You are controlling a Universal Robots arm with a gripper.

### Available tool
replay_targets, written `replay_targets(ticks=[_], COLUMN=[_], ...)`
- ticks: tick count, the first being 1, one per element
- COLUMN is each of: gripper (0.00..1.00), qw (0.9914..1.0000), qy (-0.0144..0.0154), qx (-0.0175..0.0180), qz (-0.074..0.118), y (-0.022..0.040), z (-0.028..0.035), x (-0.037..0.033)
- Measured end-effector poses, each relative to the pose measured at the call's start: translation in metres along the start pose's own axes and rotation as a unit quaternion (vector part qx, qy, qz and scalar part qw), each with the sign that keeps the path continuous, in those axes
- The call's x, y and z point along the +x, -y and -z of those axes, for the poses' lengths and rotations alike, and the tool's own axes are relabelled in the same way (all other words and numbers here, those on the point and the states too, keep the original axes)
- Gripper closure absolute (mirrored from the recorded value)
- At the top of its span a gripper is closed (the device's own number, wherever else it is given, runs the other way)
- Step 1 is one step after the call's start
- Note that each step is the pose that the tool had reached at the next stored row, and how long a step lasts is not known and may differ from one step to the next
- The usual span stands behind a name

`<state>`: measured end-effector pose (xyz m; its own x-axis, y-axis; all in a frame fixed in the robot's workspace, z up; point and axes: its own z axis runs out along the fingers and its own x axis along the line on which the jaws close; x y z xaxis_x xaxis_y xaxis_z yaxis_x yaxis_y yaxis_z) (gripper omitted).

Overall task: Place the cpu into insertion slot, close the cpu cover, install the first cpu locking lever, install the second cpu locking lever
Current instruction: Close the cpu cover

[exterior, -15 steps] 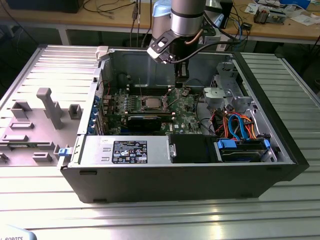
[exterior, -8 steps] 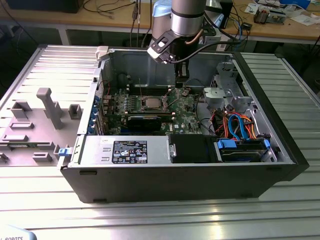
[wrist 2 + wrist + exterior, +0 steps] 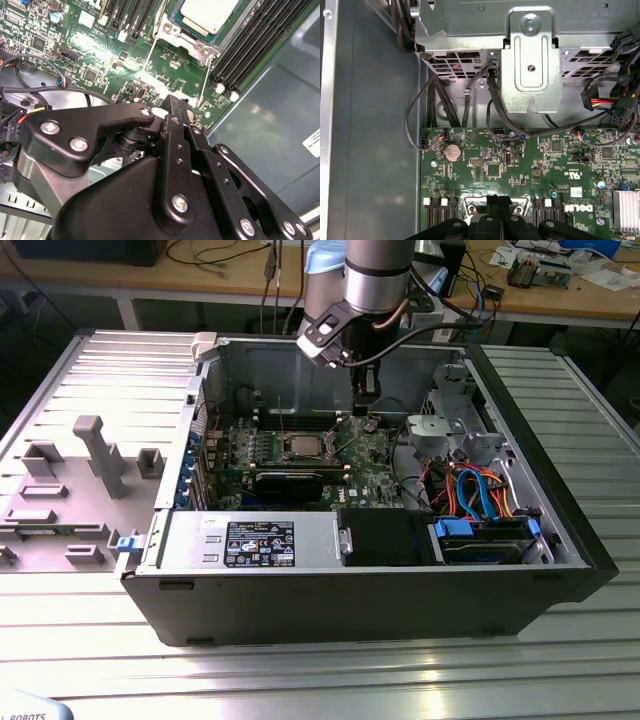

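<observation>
The open computer case (image 3: 560,540) holds the cpu (image 3: 207,14), seated in the insertion slot (image 3: 197,46). The gripper (image 3: 175,106) hangs nearby, fingers pressed together. A labelled power supply (image 3: 190,540) sits nearest.

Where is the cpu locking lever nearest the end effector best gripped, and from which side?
Probably at the free tip of the locking lever, far from its pivot by the insertion slot, coming from above: the thin rod seems to slant up off the board.
</observation>
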<state>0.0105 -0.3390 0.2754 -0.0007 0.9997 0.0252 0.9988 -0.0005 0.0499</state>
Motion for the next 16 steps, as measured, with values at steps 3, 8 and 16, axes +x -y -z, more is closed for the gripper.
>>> replay_targets(ticks=[3,8,16], gripper=[0.89,0.89,0.89], qw=[1.0,1.0,1.0], qy=[-0.0001,0.0,0.0], qx=[0.0,0.0,0.0], qz=[0.0,0.0,0.0], y=[-0.0018,-0.0078,-0.0167], z=[-0.001,-0.0036,-0.0077], x=[0.0,-0.0001,-0.0002])
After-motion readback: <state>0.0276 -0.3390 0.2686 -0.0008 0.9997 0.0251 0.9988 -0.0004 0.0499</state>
